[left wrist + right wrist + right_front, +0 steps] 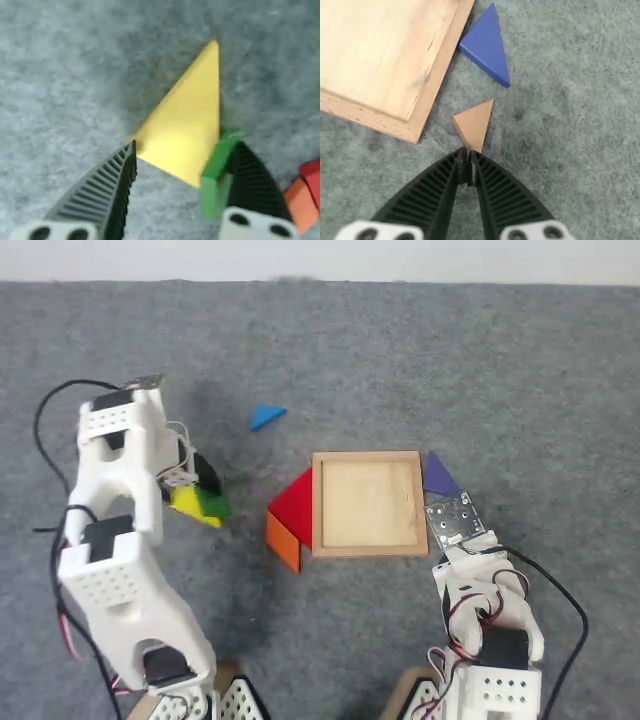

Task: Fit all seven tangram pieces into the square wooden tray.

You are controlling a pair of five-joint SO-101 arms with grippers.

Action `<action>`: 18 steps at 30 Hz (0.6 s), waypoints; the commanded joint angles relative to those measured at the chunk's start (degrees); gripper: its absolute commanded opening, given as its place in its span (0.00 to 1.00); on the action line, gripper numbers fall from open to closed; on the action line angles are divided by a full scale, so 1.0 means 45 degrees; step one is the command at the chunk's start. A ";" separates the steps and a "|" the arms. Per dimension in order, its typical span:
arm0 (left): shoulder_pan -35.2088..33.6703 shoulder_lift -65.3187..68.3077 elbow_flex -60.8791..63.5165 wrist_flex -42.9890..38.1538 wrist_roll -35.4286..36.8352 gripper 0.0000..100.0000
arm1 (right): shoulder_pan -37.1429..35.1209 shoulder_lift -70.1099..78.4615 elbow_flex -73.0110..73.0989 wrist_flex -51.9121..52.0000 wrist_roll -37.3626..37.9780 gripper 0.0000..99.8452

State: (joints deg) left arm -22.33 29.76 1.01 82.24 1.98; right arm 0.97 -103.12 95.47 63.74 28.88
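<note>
Jaws of left gripper [186, 150] apart, straddling yellow triangle [187, 120], green piece [215, 175] against one finger. Right gripper [469, 159] closed, tan triangle [474, 122] at its tips, wooden tray [437, 70] just beside, blue triangle [487, 47] farther ahead.

tray [366, 455] flanked by red triangle [295, 502] and orange piece [283, 539], blue triangle [438, 476] opposite, bare carpet [400, 370] along far edge

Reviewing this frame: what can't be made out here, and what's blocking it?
1. Outline of the green piece: hidden behind a finger of the left claw, left wrist view.
2. Whether the right claw nips the tip of the tan triangle: hidden by the claw's own tips, right wrist view.
3. Most of the orange piece: cut off by the left wrist view's edge.
</note>
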 commanded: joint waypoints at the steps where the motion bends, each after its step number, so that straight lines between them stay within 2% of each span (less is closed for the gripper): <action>1: -0.0742 -0.0020 0.0166 -0.0117 -0.0254 0.19 | -0.0088 -0.0186 0.0215 0.0147 0.0274 0.01; 5: -0.0352 0.0156 0.0068 -0.0137 -0.0449 0.17 | -0.0088 -0.0186 0.0215 0.0147 0.0274 0.01; 11: -0.0488 0.1074 -0.0947 0.0625 -0.2540 0.17 | -0.0088 -0.0186 0.0195 0.0166 0.0274 0.01; 15: 0.0195 0.1739 -0.1182 0.1231 -0.3907 0.17 | -0.0088 -0.0186 0.0195 0.0166 0.0274 0.01; 18: 0.0410 0.1543 -0.1221 0.1114 -0.3810 0.15 | -0.0088 -0.0186 0.0195 0.0166 0.0274 0.01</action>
State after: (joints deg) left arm -22.24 33.54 -4.97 86.99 -13.67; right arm 0.97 -103.12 95.47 63.74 28.88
